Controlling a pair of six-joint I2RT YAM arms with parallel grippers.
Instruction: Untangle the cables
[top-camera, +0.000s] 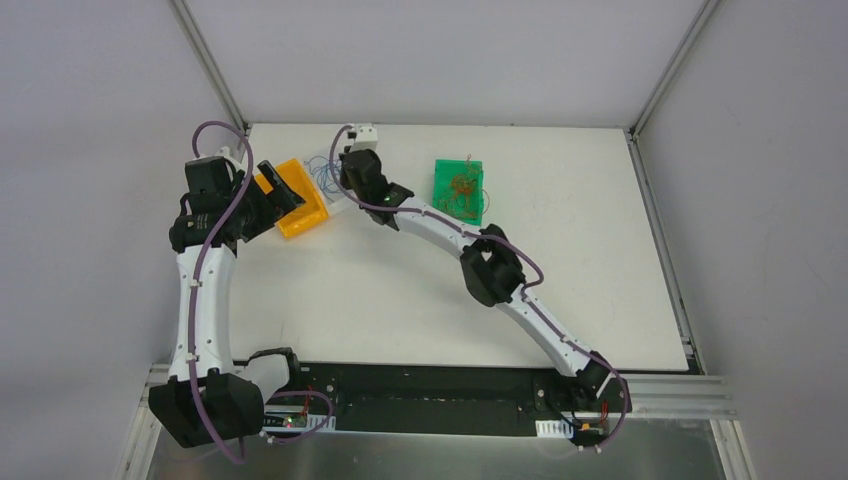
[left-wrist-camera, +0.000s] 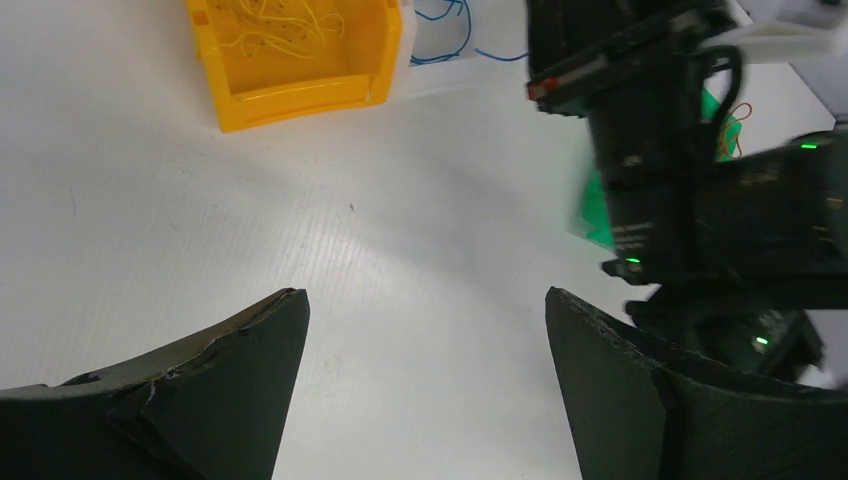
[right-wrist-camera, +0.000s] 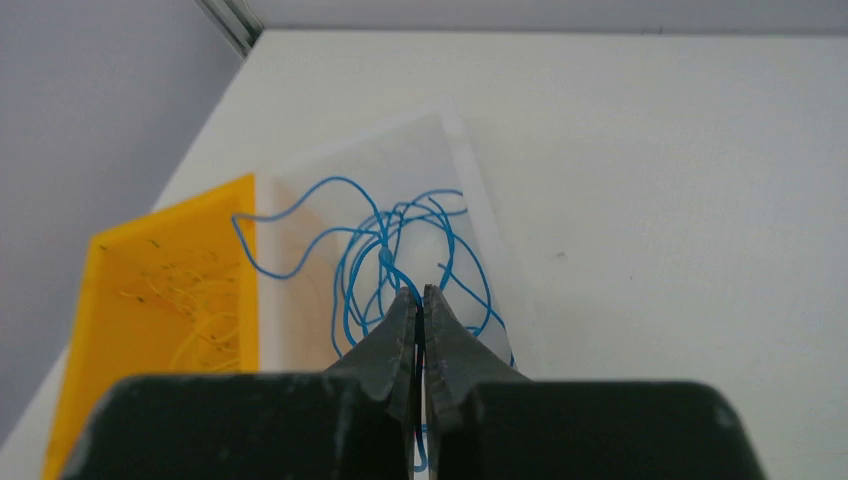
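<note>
Thin blue cables (right-wrist-camera: 370, 250) lie tangled in a clear tray (right-wrist-camera: 470, 190), also visible from above (top-camera: 322, 175). My right gripper (right-wrist-camera: 421, 292) is shut on one blue strand that runs down between its jaws; it hangs over that tray (top-camera: 345, 162). Pale brownish-yellow cables (right-wrist-camera: 195, 310) lie in a yellow bin (right-wrist-camera: 150, 260) left of the tray. Orange cables (top-camera: 462, 190) lie curled in a green bin (top-camera: 443, 172). My left gripper (left-wrist-camera: 425, 292) is open and empty above bare table, near the yellow bin (left-wrist-camera: 300, 95) and next to its corner from above (top-camera: 283, 190).
The right arm's black wrist (left-wrist-camera: 660, 150) fills the right side of the left wrist view, close to my left gripper. The table's far-left corner and wall post (right-wrist-camera: 232, 18) lie just beyond the tray. White table (top-camera: 560, 250) stretches to the right.
</note>
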